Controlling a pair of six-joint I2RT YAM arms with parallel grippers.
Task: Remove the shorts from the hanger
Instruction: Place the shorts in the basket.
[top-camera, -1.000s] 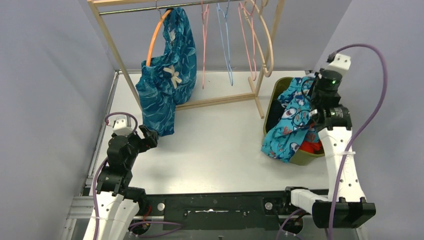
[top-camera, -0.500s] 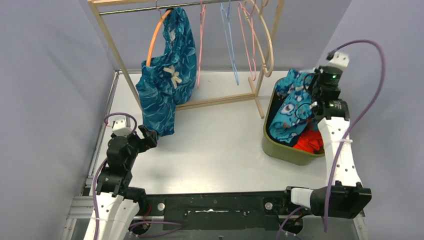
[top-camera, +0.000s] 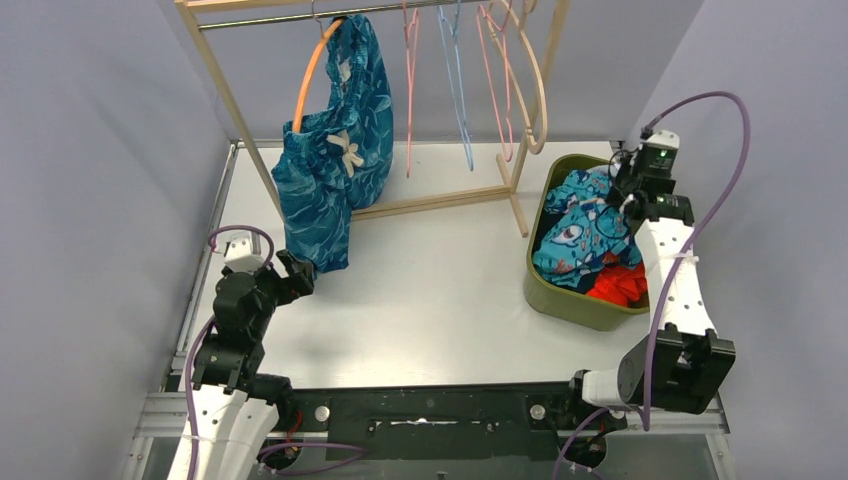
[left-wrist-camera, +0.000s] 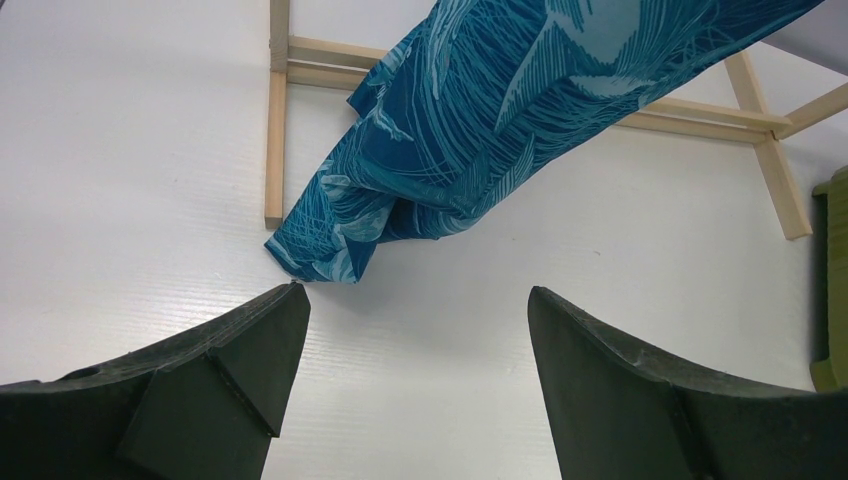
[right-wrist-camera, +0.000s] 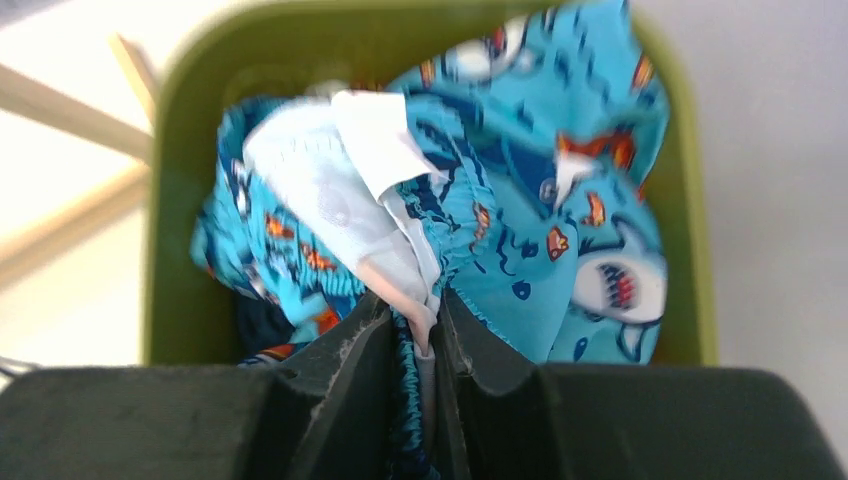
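Observation:
Teal leaf-print shorts (top-camera: 335, 160) hang from an orange hanger (top-camera: 312, 72) on the wooden rack; their hem (left-wrist-camera: 340, 245) hangs above the table just ahead of my left gripper (left-wrist-camera: 415, 300), which stands open and empty beside the rack's left foot. My right gripper (right-wrist-camera: 415, 320) is shut on the waistband of the turquoise cartoon-print shorts (right-wrist-camera: 560, 200), which lie bunched in the olive-green bin (top-camera: 565, 305). Orange-red shorts (top-camera: 615, 285) lie under them at the bin's near side. In the top view the right gripper (top-camera: 625, 195) sits over the bin's far right.
Several bare hangers, pink, blue and wooden (top-camera: 520, 70), dangle on the rack's rail to the right of the hung shorts. The rack's wooden base bars (left-wrist-camera: 275, 110) lie on the white table. Grey walls close in on both sides.
The right arm carried the cartoon-print shorts from draping over the bin's front edge back and down into the bin. The bare hangers swing slightly. The left arm stayed still.

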